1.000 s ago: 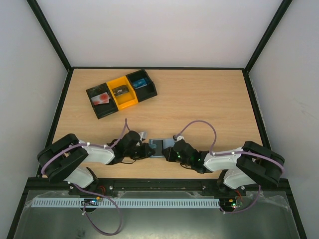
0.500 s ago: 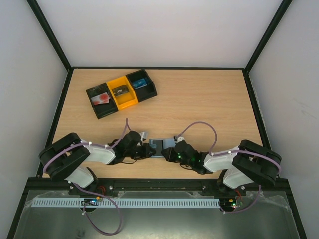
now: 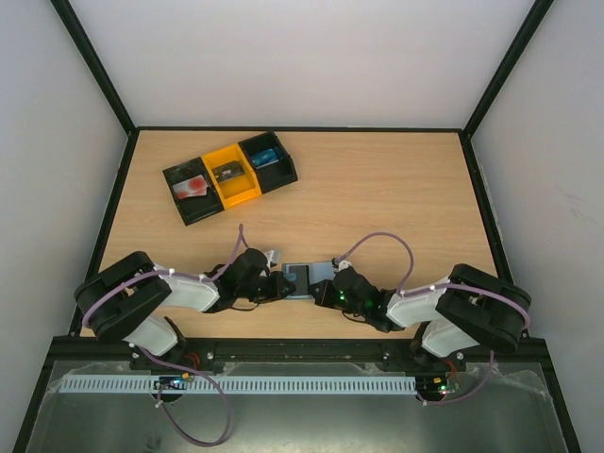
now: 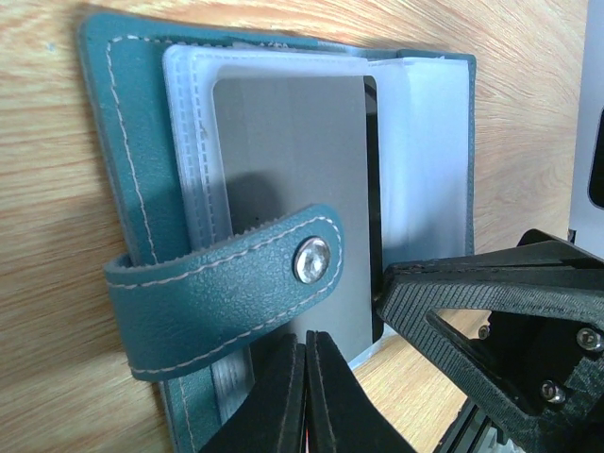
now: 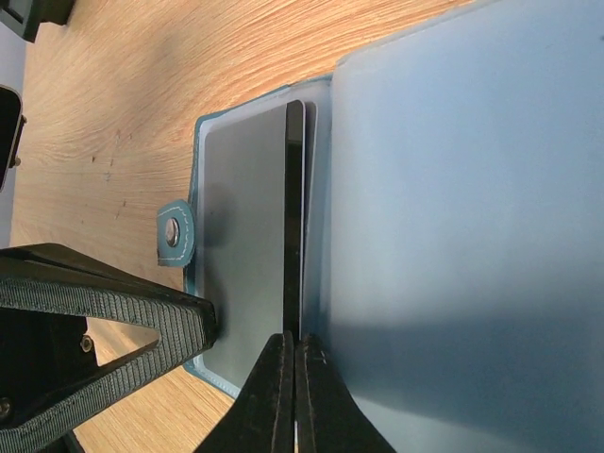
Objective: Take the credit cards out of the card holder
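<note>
The blue-grey card holder [image 3: 304, 276] lies open near the table's front edge, between both grippers. In the left wrist view the card holder [image 4: 132, 170] shows its snap strap [image 4: 226, 283], clear sleeves and a grey card [image 4: 283, 170] in a sleeve. My left gripper [image 4: 307, 351] is shut, its tips over the holder's near edge; it also shows in the top view [image 3: 286, 286]. My right gripper [image 5: 294, 351] is shut at the edge of a pale raised sleeve [image 5: 462, 236], beside the grey card [image 5: 245, 236]. A dark strip [image 5: 294, 189] runs into its jaws. No red card shows in the holder.
A black-and-orange three-compartment tray [image 3: 266, 187] stands at the back left, with a reddish item [image 3: 193, 185], a dark item [image 3: 226, 172] and a blue item [image 3: 264, 157] in its compartments. White walls enclose the table. The right gripper's finger [image 4: 472, 293] is close beside the left gripper.
The right gripper has closed at the holder. The holder stays between the two shut grippers; nothing was taken or let go.
</note>
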`<state>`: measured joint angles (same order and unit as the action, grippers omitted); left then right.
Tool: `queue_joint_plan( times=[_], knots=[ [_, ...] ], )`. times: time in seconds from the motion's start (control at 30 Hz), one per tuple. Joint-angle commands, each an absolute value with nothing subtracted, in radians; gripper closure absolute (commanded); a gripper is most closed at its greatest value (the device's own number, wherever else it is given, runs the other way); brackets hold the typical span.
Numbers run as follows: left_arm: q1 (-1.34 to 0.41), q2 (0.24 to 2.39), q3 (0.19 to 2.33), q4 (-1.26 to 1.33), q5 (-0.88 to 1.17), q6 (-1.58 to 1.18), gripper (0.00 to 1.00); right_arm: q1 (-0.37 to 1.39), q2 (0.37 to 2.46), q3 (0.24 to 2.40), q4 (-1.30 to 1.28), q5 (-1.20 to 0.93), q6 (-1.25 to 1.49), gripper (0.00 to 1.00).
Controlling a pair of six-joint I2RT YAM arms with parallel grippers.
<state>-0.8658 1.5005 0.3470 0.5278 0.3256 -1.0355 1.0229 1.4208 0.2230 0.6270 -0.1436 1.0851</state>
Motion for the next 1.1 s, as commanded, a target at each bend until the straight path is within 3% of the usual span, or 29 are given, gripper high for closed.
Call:
queue_joint_plan(
  times=[0.0, 0.2, 0.57, 0.77, 1.07],
  knots=[
    [-0.874, 1.528, 0.342, 0.449, 0.296, -1.018, 0.95, 1.016, 1.397, 0.203, 0.665, -0.138, 1.090, 0.98],
    [-0.874, 1.519, 0.343, 0.449, 0.293, -1.021, 0.95, 1.011, 1.360, 0.183, 0.649, -0.115, 1.095, 0.98],
    [-0.881, 1.487, 0.355, 0.410, 0.283, -1.023, 0.84, 1.006, 1.337, 0.183, 0.631, -0.115, 1.079, 0.97],
    [-0.888, 1.428, 0.384, 0.364, 0.282, -1.021, 0.97, 1.006, 1.370, 0.203, 0.642, -0.137, 1.073, 0.90],
    [-0.888, 1.440, 0.417, 0.322, 0.264, -1.005, 0.97, 1.007, 1.454, 0.220, 0.720, -0.192, 1.082, 0.89]
  ],
)
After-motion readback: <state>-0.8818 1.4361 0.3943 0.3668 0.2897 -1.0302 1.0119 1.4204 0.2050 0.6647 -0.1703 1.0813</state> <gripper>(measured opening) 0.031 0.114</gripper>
